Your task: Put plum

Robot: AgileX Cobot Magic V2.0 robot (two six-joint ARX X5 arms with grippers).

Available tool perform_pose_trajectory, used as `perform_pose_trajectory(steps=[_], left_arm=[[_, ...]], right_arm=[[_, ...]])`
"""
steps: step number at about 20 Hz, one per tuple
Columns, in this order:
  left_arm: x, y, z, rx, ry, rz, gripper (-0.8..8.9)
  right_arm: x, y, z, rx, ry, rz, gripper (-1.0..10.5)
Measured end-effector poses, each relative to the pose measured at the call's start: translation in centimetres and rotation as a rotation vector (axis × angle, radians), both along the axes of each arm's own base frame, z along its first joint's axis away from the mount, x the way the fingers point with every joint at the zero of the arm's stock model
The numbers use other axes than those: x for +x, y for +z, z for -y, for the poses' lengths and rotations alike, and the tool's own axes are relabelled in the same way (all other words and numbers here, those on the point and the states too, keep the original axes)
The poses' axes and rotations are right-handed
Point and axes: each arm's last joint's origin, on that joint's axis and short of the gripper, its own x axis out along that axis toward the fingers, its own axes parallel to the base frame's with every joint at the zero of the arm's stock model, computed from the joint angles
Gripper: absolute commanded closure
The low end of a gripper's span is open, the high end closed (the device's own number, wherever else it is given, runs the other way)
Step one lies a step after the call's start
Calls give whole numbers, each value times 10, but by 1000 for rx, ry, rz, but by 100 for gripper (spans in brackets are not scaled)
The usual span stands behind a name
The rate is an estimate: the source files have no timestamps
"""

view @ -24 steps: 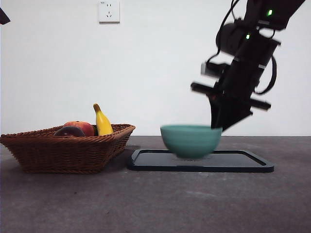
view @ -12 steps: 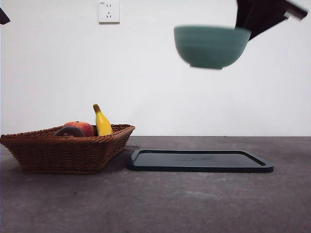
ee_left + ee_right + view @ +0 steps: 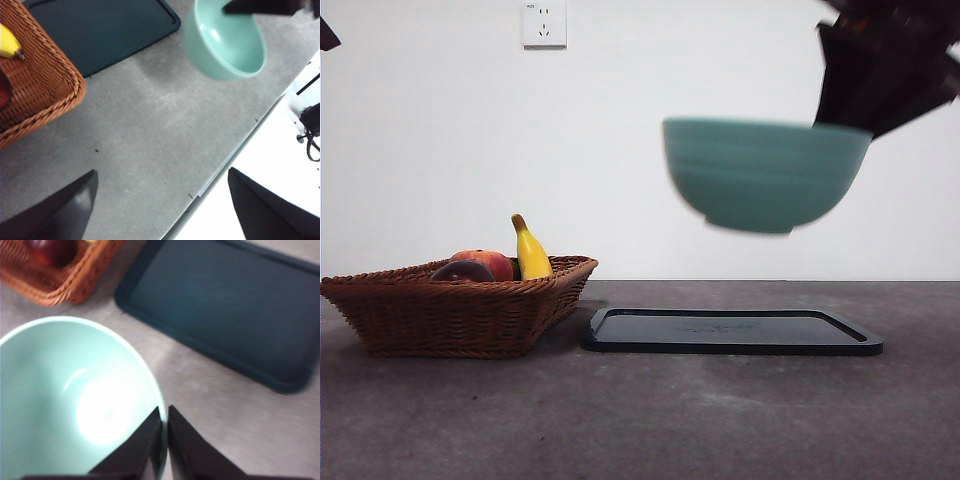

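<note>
The plum [image 3: 462, 271] lies in the wicker basket [image 3: 450, 310] at the left, dark maroon, beside a red-orange fruit [image 3: 492, 262]; it also shows in the right wrist view [image 3: 52, 250]. My right gripper [image 3: 164, 412] is shut on the rim of an empty teal bowl [image 3: 75, 400]. It holds the bowl [image 3: 765, 175] in the air above the bare table in front of the black tray [image 3: 730, 330], coming in from the top right [image 3: 840, 120]. My left gripper [image 3: 162, 171] is open and empty, high above the table, away from the basket [image 3: 40, 85].
A yellow banana [image 3: 530, 255] stands up in the basket. The black tray [image 3: 225, 305] lies flat with nothing on it. The table's edge [image 3: 225, 160] runs close below my left gripper. A wall socket [image 3: 544, 22] is on the back wall.
My right gripper lifted the bowl off the tray, swung it high, and now holds it lower and closer to the front camera. The basket and fruit have not moved.
</note>
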Motion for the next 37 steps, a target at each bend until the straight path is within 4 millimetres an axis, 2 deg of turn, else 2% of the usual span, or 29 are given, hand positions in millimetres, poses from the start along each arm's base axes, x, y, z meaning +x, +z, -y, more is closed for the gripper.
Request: perform_pose_trajectory(steps=[8,17,27,28,31,37], left_arm=[[0,0,0,0,0,0,413],[0,0,0,0,0,0,413],[0,0,0,0,0,0,413],[0,0,0,0,0,0,413],[0,0,0,0,0,0,413],[0,0,0,0,0,0,413]], right_arm=[[-5,-57,-14,-21,33,-77,935],[6,-86,-28,-60,52,-144,935],[7,-90,-31,-83,47,-145,931],[7,-90,-31,-83,47,-145,915],[7,-90,-31,-81,43,-147,763],[6,-89,-31,-77,39,-146,755]])
